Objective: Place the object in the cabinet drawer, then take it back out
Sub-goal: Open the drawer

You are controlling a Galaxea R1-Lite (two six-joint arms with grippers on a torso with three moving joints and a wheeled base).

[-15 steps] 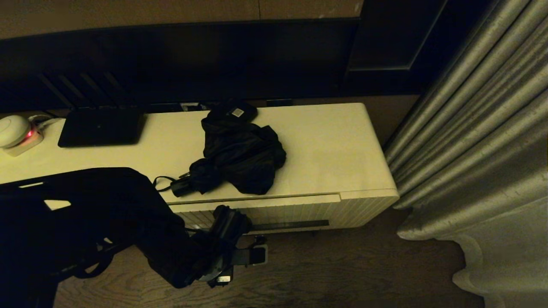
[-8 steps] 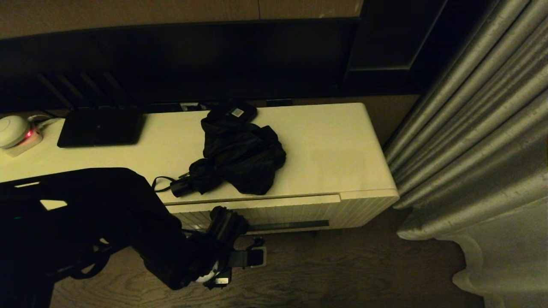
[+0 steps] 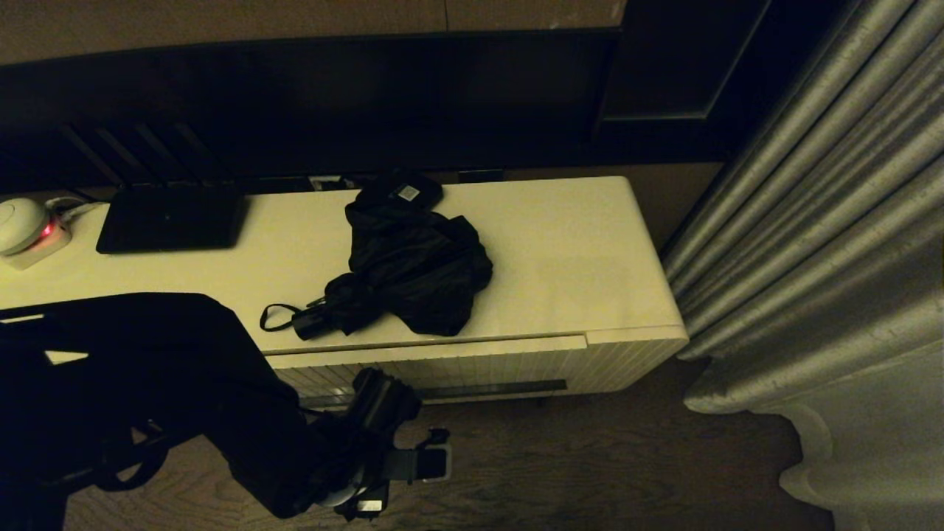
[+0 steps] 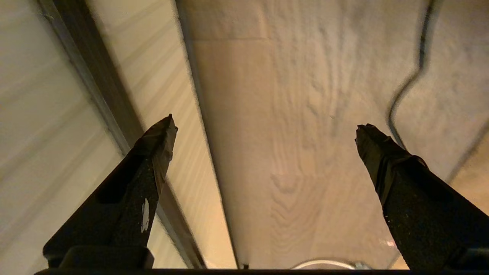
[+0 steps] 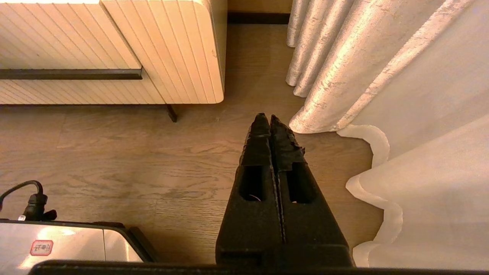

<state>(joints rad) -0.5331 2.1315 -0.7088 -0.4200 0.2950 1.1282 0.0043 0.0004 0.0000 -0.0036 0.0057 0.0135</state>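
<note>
Hanging low in front of the cabinet, the left gripper (image 4: pixel 263 126) has its jaws spread wide apart w/ nothing between them. One fingertip (image 4: pixel 162 131) lies over the dark strip (image 4: pixel 103 99) along the lower edge of the cabinet drawer (image 3: pixel 442 361); the other fingertip (image 4: pixel 368 137) sits over bare wood floor (image 4: pixel 298 152), close to a thin dark cable (image 4: pixel 405 88). Between the jaws only floor and the pale ribbed drawer front show. The drawer is closed.

Above and beyond the jaws, on the cabinet top (image 3: pixel 575 258), lies the black umbrella (image 3: pixel 409 265), rumpled, its short handle and wrist loop pointing toward the front edge, just above the drawer; not touched by the gripper. At its far end, a small black box (image 3: pixel 404 192) w/ white label. Farther off to the side, a flat black router (image 3: pixel 171 217), and a white round device (image 3: pixel 22 221) w/ a red light.

The right gripper (image 5: pixel 270 120) is parked well apart over the floor, jaws pressed together, empty, near the cabinet's corner and a pale curtain (image 5: pixel 344 68).
</note>
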